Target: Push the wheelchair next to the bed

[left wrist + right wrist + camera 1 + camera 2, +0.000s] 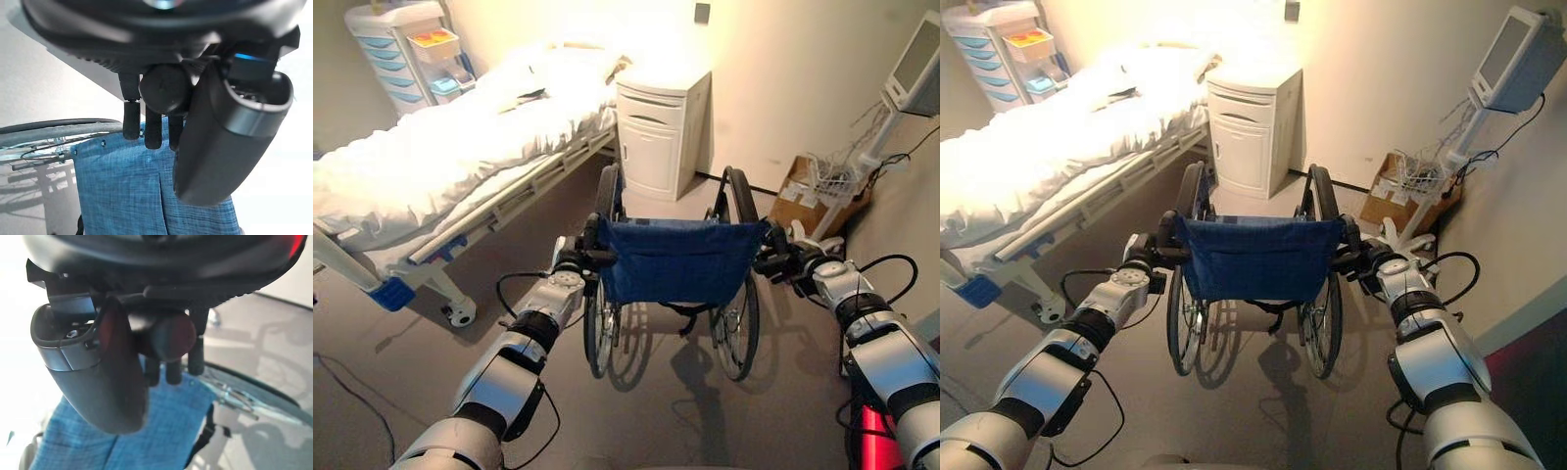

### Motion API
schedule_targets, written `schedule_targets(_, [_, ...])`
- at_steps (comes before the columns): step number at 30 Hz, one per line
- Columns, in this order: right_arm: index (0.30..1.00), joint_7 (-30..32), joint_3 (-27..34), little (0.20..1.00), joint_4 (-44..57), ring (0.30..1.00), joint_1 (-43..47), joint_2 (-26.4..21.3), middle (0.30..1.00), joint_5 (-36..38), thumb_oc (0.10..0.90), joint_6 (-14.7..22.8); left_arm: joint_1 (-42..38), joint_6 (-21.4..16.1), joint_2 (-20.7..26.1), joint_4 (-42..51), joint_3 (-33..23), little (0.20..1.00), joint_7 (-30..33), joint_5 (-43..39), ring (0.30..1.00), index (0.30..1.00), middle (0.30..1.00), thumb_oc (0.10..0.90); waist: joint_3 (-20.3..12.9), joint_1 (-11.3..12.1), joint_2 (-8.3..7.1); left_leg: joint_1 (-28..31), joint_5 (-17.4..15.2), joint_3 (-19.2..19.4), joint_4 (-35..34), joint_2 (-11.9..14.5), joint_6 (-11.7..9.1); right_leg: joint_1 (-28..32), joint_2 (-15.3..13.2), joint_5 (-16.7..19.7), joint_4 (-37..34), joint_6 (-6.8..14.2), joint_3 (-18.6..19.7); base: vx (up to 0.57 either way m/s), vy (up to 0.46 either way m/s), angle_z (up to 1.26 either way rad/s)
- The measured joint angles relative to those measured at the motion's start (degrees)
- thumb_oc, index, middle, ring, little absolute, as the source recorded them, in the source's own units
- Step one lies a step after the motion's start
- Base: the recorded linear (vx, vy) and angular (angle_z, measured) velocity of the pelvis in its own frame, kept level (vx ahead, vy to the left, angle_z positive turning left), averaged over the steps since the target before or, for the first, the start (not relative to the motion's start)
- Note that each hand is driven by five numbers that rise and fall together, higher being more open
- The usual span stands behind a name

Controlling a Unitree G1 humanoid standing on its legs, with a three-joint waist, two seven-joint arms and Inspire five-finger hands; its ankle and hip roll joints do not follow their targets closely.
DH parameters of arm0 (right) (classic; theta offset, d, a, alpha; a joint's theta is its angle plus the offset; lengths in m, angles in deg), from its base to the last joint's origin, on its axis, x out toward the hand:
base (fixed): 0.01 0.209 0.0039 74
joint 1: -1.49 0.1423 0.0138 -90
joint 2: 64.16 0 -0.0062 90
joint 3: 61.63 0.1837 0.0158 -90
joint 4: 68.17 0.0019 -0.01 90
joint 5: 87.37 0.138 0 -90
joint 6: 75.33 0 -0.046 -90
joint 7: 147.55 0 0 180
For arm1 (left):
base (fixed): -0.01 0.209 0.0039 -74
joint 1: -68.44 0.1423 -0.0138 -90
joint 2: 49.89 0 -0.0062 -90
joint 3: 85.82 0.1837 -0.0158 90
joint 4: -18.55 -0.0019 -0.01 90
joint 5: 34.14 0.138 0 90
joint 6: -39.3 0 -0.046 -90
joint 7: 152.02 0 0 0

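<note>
— What is seen nearest the lens?

— The left hand (576, 262) and the right hand (785, 262) are seen at the two push handles of the wheelchair (677, 262). In the left wrist view the left hand's fingers (131, 120) are curled round the round end of the left handle (161, 89), with the thumb laid alongside; in the right wrist view the right handle (172, 338) is clasped likewise.

— And where is the wheelchair placed?

— It is stood on the grey floor (656, 411), seen from behind, its blue back cloth (680, 259) stretched between the hands. The bed (440, 162), covered in white linen, is set ahead and to the left, near the wheelchair but apart from it. A white bedside cabinet (658, 132) is placed straight ahead, against the wall beside the bed's head.

— What else is shown?

— A drawer trolley (406, 49) is seen beyond the bed, and a monitor on a stand (915, 64) with a cardboard box (803, 201) at the right.
</note>
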Motion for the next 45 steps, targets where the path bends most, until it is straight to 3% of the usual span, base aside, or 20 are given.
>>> schedule_targets(2, [0.300,-0.02,-0.18,0.300,-0.03,0.300,0.29,-0.48,0.300,-0.02,0.400,0.00,0.15,-0.09,-0.51,0.27,0.07,0.300,0.07,-0.06,0.300,0.300,0.300,0.400,0.23,0.56,-0.20,2.18,-0.20,-1.37,-5.75,-5.77,0.09,1.37,0.23,0.00,-1.82,-0.11,3.61,0.41,-0.211,-0.04])
schedule_targets(4, [0.300,0.09,-0.15,0.300,-0.14,0.300,0.42,-0.68,0.300,-0.08,0.400,0.06,-0.47,0.01,-1.02,0.51,-0.03,0.300,0.39,-0.22,0.300,0.300,0.300,0.400,0.12,1.40,1.42,4.20,-1.14,0.35,-8.11,-4.87,1.59,1.75,2.89,-0.31,-2.53,-0.63,3.82,0.39,-0.142,-0.19])
schedule_targets(6, [0.300,1.13,-0.13,0.300,-1.55,0.300,1.15,1.05,0.300,-0.05,0.400,0.07,-1.90,0.01,0.80,1.60,0.18,0.300,0.44,-0.12,0.300,0.300,0.300,0.400,1.98,3.76,-1.58,-2.70,-3.99,-0.34,5.42,-4.79,-1.27,4.54,4.06,0.63,-5.51,-2.64,8.82,0.50,-0.114,-0.39])
schedule_targets(8, [0.300,0.89,-0.10,0.300,-2.22,0.300,1.94,1.93,0.300,-0.04,0.400,0.01,-1.46,0.74,2.57,3.41,0.99,0.300,1.25,-0.44,0.300,0.300,0.300,0.400,1.90,6.18,-2.86,-4.38,-3.41,-1.01,-5.51,-6.58,-1.75,4.75,3.03,1.18,-7.07,-2.79,11.96,0.43,-0.039,-0.63])
schedule_targets(10, [0.300,0.76,-0.16,0.300,-2.21,0.300,2.95,1.41,0.300,-0.25,0.400,0.08,-0.87,1.33,1.95,3.27,1.19,0.300,2.36,-2.11,0.300,0.300,0.300,0.400,2.07,6.08,1.60,-5.31,-1.75,-1.72,-15.37,-5.29,-3.65,7.23,4.62,0.55,-8.68,-2.51,12.13,0.41,0.011,-0.37])
schedule_targets(12, [0.300,0.00,-0.27,0.300,-2.11,0.300,3.08,0.37,0.300,-1.20,0.400,0.08,-0.34,1.39,0.95,3.60,1.14,0.300,3.11,-3.28,0.300,0.300,0.300,0.400,1.61,7.36,4.49,-6.76,-0.76,0.66,-13.92,-3.18,-3.64,8.49,4.86,-0.98,-8.14,-2.38,12.06,0.41,0.057,-0.68])
schedule_targets(14, [0.300,-0.30,-1.18,0.300,-2.13,0.300,3.43,0.06,0.300,-1.64,0.400,0.03,-0.17,1.69,1.07,4.72,1.02,0.300,3.63,-4.19,0.300,0.300,0.300,0.400,1.33,8.95,4.10,-7.82,-0.67,4.14,-8.10,-3.01,-3.66,8.84,2.32,-2.63,-7.94,-0.88,11.64,0.44,0.032,-0.74])
schedule_targets(16, [0.300,-0.43,-1.25,0.300,-2.13,0.300,3.96,0.21,0.300,-1.64,0.400,0.04,-0.37,2.14,1.57,4.92,0.95,0.300,3.52,-4.68,0.300,0.300,0.300,0.400,0.63,9.68,4.75,-8.26,-0.82,4.79,-6.12,-3.66,-1.11,6.58,0.50,-6.25,2.30,-0.19,7.84,0.39,0.001,-0.44])
schedule_targets(17, [0.300,-0.37,-1.16,0.300,-1.96,0.300,3.46,0.90,0.300,-1.30,0.400,0.07,-0.83,1.77,2.44,4.36,1.03,0.300,3.07,-4.55,0.300,0.300,0.300,0.400,0.31,9.35,3.65,-7.94,-0.53,5.55,-6.77,-3.47,-0.62,0.65,-0.20,-8.51,21.04,2.77,4.35,0.42,-0.024,-0.16])
schedule_targets(19, [0.300,-0.36,-0.86,0.300,-1.97,0.300,2.34,1.72,0.300,0.07,0.400,0.13,-1.34,1.80,4.02,4.52,2.29,0.300,2.95,-4.27,0.300,0.300,0.300,0.400,0.00,8.73,0.93,-4.27,-0.11,6.24,-10.60,-4.97,0.34,-1.95,-0.89,-1.63,32.05,6.98,1.15,0.40,-0.078,-0.15])
schedule_targets(20, [0.300,-0.38,-0.86,0.300,-1.97,0.300,1.74,2.17,0.300,0.12,0.400,0.15,-1.34,2.35,3.99,3.40,2.86,0.300,3.44,-3.84,0.300,0.300,0.300,0.400,0.17,8.52,2.43,-0.43,3.03,4.83,-13.96,-4.92,5.07,-3.06,-1.49,3.17,37.05,10.65,0.45,0.30,-0.149,-0.31])
schedule_targets(21, [0.300,-0.38,-0.77,0.300,-1.88,0.300,1.07,2.52,0.300,0.23,0.400,0.38,-1.20,2.32,3.74,2.55,3.30,0.300,3.85,-3.70,0.300,0.300,0.300,0.400,0.16,8.51,3.59,1.40,5.97,2.42,-15.00,-4.92,7.70,-4.77,-1.98,-0.08,40.13,10.30,0.01,0.37,-0.260,-0.26])
schedule_targets(24, [0.300,-0.30,-0.72,0.300,-1.92,0.300,0.22,3.97,0.300,1.73,0.400,0.62,-1.54,1.30,3.72,-0.14,3.05,0.300,4.71,-0.50,0.300,0.300,0.300,0.400,0.21,5.59,3.80,3.87,5.70,-3.33,-16.84,-5.12,8.16,-9.75,-3.31,-1.92,23.79,7.91,-1.17,0.34,-0.308,0.38])
schedule_targets(25, [0.300,-0.30,-0.73,0.300,-1.91,0.300,0.16,4.08,0.300,2.41,0.400,0.62,-1.87,1.19,3.69,-0.45,3.00,0.300,4.74,0.26,0.300,0.300,0.300,0.400,0.21,3.27,3.33,3.92,5.65,-5.06,-17.40,-5.36,8.23,-10.71,-4.24,-0.46,11.59,9.52,-0.99,0.37,-0.439,1.02])
schedule_targets(28, [0.300,0.06,-0.49,0.300,-1.91,0.300,0.10,4.19,0.300,2.55,0.400,0.58,-3.20,1.10,3.44,-0.50,2.95,0.300,4.70,1.61,0.300,0.300,0.300,0.400,0.94,1.15,0.89,3.83,5.41,-5.87,-17.74,-7.04,8.52,-13.51,-7.44,4.10,-6.00,10.68,1.56,0.27,-0.307,0.80])
schedule_targets(30, [0.300,0.76,0.31,0.300,-1.58,0.300,0.39,3.72,0.300,2.50,0.400,0.53,-3.52,1.03,3.05,-0.45,2.86,0.300,4.70,1.59,0.300,0.300,0.300,0.400,1.00,-0.73,0.57,3.60,5.15,-7.49,-17.65,-7.21,8.10,-16.05,-6.95,4.49,-3.76,11.35,2.80,0.29,-0.306,0.83])
schedule_targets(33, [0.300,0.73,0.28,0.300,-1.42,0.300,0.39,2.14,0.300,2.40,0.400,0.49,-2.99,1.03,1.52,-0.51,2.30,0.300,5.32,1.56,0.300,0.300,0.300,0.400,0.69,-1.66,-0.17,4.71,3.99,-7.81,-17.24,-7.43,6.36,-15.11,-4.46,4.23,1.67,10.95,3.75,0.30,-0.328,0.68])
schedule_targets(34, [0.300,0.74,0.31,0.300,-0.62,0.300,0.31,1.91,0.300,2.40,0.400,0.28,-2.84,1.09,0.93,-0.31,2.08,0.300,5.91,1.51,0.300,0.300,0.300,0.400,0.82,-1.73,-0.03,4.27,3.35,-8.08,-16.69,-7.37,5.53,-14.08,-3.12,4.93,4.33,8.16,5.31,0.34,-0.312,0.73])
schedule_targets(40, [0.300,0.38,-1.00,0.300,2.29,0.300,0.10,-2.22,0.300,2.20,0.400,-0.14,-1.47,1.26,-1.55,0.70,0.98,0.300,7.78,-0.66,0.300,0.300,0.300,0.400,1.40,-1.24,2.79,5.56,-0.83,-5.08,-12.03,-1.35,0.60,-9.98,1.43,4.30,4.83,1.39,0.96,0.30,-0.288,0.42])
schedule_targets(45, [0.300,0.13,-1.48,0.300,1.78,0.300,0.13,-2.69,0.300,2.22,0.400,0.21,-1.83,1.01,-2.05,0.20,1.00,0.300,8.21,-0.55,0.300,0.300,0.300,0.400,1.29,-0.31,1.48,3.19,-2.58,-3.07,-3.91,-0.81,-0.43,-8.38,1.72,1.21,6.33,-1.91,-1.08,0.19,-0.283,0.21])
